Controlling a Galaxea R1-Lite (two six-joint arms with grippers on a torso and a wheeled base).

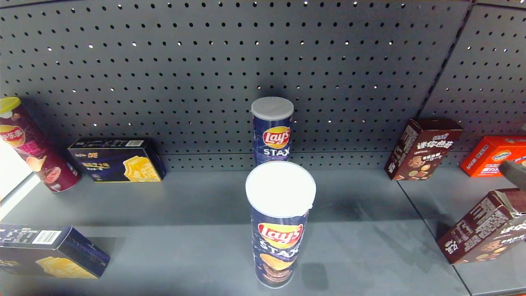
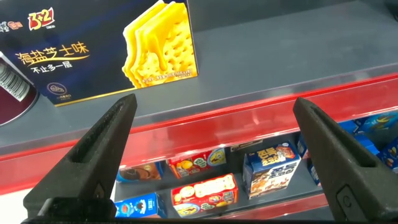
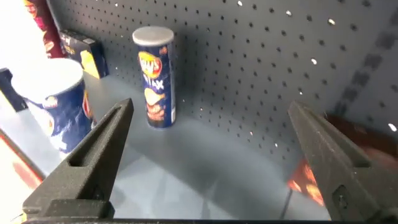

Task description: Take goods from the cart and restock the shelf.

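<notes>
Both hands are wide and empty: left gripper (image 2: 214,102) before the red shelf edge (image 2: 249,112), right gripper (image 3: 211,109) over the shelf (image 1: 185,230). The brown box (image 1: 481,226), lower right of the head view, appears leaning; a brushing finger could topple it, I think.

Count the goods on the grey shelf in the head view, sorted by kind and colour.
Blue chip cans: 2
Maroon chip can: 1
Dark blue cracker boxes: 2
Brown cookie boxes: 2
Orange box: 1
Total: 8
</notes>
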